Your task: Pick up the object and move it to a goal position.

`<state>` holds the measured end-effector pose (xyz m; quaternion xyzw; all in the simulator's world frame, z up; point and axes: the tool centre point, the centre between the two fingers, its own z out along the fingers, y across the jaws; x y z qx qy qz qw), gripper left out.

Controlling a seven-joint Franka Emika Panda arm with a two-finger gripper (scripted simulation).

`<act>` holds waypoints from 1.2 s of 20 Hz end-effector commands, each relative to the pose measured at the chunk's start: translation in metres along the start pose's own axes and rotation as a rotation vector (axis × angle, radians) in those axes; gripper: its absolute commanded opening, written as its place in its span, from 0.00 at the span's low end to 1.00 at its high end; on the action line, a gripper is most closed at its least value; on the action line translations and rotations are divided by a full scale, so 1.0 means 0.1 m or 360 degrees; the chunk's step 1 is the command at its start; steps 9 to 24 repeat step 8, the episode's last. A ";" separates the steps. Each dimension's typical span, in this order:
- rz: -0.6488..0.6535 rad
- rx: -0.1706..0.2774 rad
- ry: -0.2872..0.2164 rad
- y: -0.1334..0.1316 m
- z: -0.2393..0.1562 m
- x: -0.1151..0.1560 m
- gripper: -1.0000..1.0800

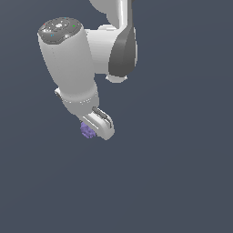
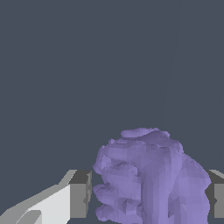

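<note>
Flat slate-grey fills both views, with no edge, seam or shadow to tell you where the surface ends or how high the arm [image 1: 86, 59] sits above it, so you have no visual cue for height or for the goal spot (no marker shows anywhere). In the exterior view the purple lump [image 1: 87, 130] peeks out on the left side of the white claw [image 1: 96, 129]. In the wrist view the lump [image 2: 151, 177] sits between the two grey pads [image 2: 80, 192], the claw [image 2: 148, 194] drawn in around it; one pad looks to be touching, the far one is cut off by the frame, so you cannot confirm a firm pinch. The knobbly outline gives poor contact, I judge, and a quick swing could twist it loose. Move slowly and watch for slippage.
</note>
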<state>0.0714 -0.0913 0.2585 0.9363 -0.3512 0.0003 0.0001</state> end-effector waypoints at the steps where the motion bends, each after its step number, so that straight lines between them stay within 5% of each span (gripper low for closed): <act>1: 0.0000 0.0000 -0.0001 -0.02 -0.05 0.04 0.00; 24: 0.0000 0.0000 -0.0001 -0.04 -0.09 0.08 0.00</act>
